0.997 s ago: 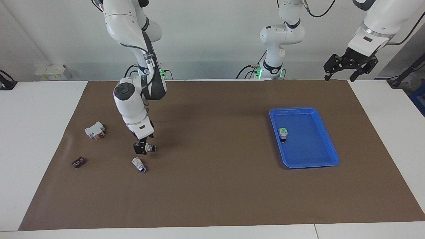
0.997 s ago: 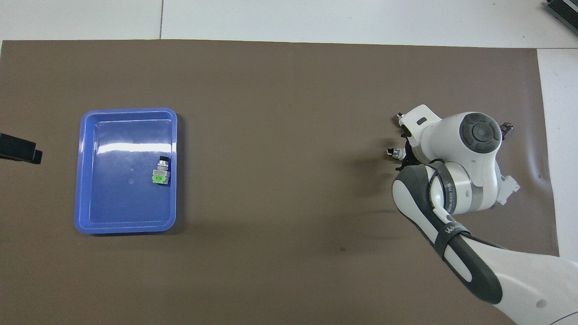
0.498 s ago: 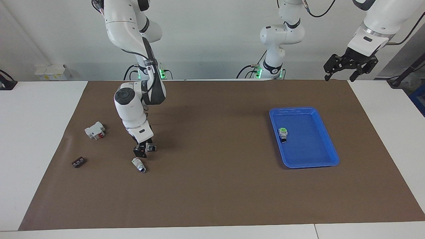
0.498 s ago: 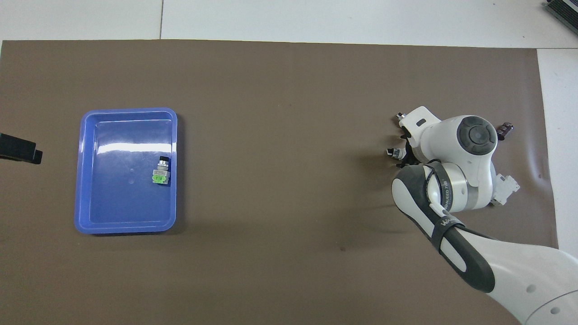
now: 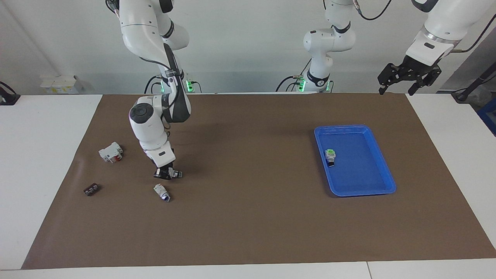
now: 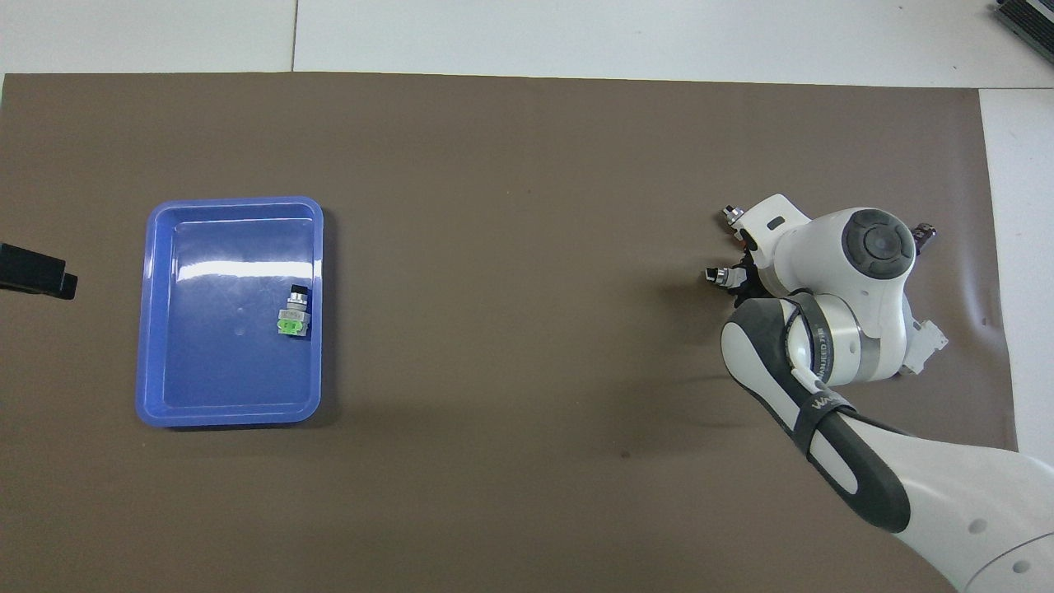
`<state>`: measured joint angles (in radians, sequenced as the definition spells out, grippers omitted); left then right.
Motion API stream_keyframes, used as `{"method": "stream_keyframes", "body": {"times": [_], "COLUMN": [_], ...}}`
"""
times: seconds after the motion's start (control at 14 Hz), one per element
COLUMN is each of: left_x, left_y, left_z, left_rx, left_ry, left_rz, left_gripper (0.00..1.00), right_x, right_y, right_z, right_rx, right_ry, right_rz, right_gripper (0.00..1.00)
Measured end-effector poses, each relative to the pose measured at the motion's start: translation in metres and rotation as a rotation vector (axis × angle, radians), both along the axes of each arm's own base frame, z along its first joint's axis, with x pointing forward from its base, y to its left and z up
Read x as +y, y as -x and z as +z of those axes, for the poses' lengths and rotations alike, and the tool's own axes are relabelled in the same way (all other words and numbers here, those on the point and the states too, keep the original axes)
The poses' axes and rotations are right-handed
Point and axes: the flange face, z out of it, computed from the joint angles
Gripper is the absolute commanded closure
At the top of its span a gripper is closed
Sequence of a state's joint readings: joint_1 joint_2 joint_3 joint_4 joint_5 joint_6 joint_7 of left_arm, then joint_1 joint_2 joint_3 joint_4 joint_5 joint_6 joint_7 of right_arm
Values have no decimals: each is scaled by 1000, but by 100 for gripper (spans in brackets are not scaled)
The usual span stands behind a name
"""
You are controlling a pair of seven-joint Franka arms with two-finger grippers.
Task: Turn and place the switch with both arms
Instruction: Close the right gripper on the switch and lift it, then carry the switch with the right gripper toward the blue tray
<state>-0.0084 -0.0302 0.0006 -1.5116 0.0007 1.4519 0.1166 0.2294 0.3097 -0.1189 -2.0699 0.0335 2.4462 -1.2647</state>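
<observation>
Compared with the frames a second earlier, the right claw [image 5: 167, 174] has come down onto the brown mat [image 5: 248, 217] covering the white bench [image 5: 42, 155] and has narrowed from wide open to closed; its wrist has shifted slightly toward the right arm's end of the bench. The claw is now closed on the small white-bodied selector switch with silver collar and black knob [image 5: 176, 174], which lies on its side on the mat, its knob end protruding from the claw toward the middle of the bench; in the overhead view only that protruding end [image 6: 719, 277] shows beside the arm's wrist. Whether the switch has left the mat cannot be told. A second similar small switch [image 5: 161, 192] lies on the mat just beside the claw, farther from the robots. A larger white block with red marks [image 5: 111, 151] and a small dark ridged part [image 5: 91, 189] lie toward the right arm's end. The left claw [image 5: 399, 83] waits with its fingers spread wide, holding nothing, raised over the mat's corner at the left arm's end. The shallow blue rectangular plastic tray [image 5: 381, 170] holds a green-ended switch [image 5: 330, 157].
</observation>
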Motion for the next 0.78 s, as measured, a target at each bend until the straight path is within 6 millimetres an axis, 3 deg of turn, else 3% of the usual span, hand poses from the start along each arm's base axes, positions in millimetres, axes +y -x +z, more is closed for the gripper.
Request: {"method": "stream_keyframes", "body": {"times": [0.21,0.78], "left_x": [0,0], "left_y": [0,0], "left_z": [0,0], "left_rx": [0,0], "left_ry": [0,0], "left_rz": [0,0], "left_gripper": [0,0], "right_x": [21,174], "right_y": [3,2], "right_z": [10,98], "right_rx": [44,-13], "right_ry": [-4,-400], "right_rz": [37,48], "right_gripper": [100,100]}}
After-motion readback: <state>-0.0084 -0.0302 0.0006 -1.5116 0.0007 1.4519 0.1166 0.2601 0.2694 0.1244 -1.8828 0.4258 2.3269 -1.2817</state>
